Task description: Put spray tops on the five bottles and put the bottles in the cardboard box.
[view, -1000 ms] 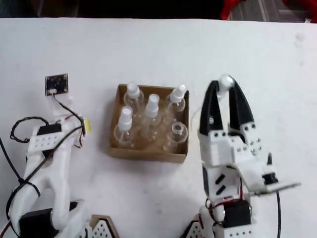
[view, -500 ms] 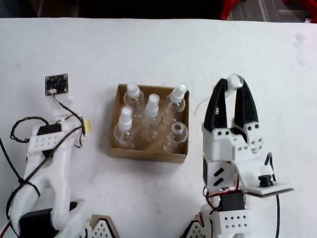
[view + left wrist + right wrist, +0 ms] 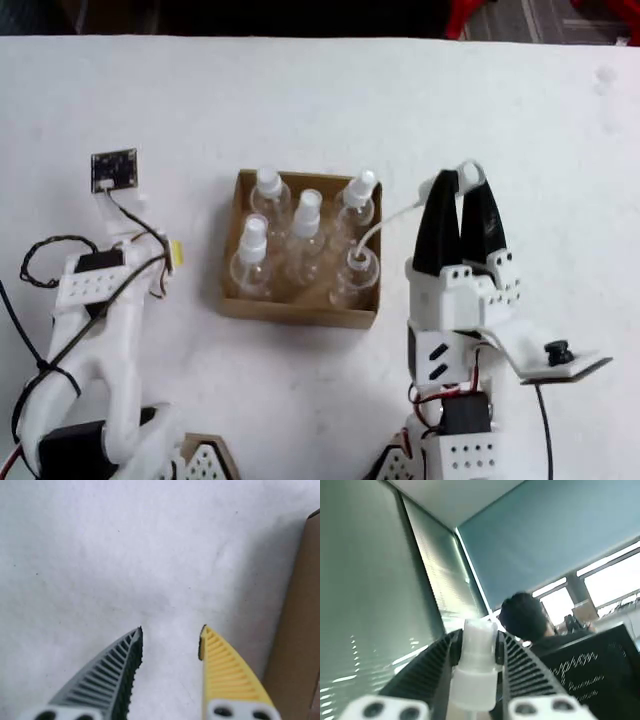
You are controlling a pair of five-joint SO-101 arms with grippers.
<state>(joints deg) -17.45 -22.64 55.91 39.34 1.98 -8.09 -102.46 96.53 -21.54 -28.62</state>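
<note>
- Your right jaws clamp the spray top [image 3: 477, 665] by its light, rigid head; hold there.
- Its thin tube [image 3: 385, 222] looks floppy; guide gently into the open bottle [image 3: 357, 270].
- Left jaws stand apart.

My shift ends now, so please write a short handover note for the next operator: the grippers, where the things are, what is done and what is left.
Left gripper: open, holds nothing, over the table beside the cardboard box.
Right gripper: shut on the last spray top, to the right of the box. Its tube slants down to the neck of the uncapped bottle.
Done: all five bottles stand in the box; the four capped bottles have their tops on.
Left: seat the held top on the uncapped bottle, at the box's near right corner.
</note>
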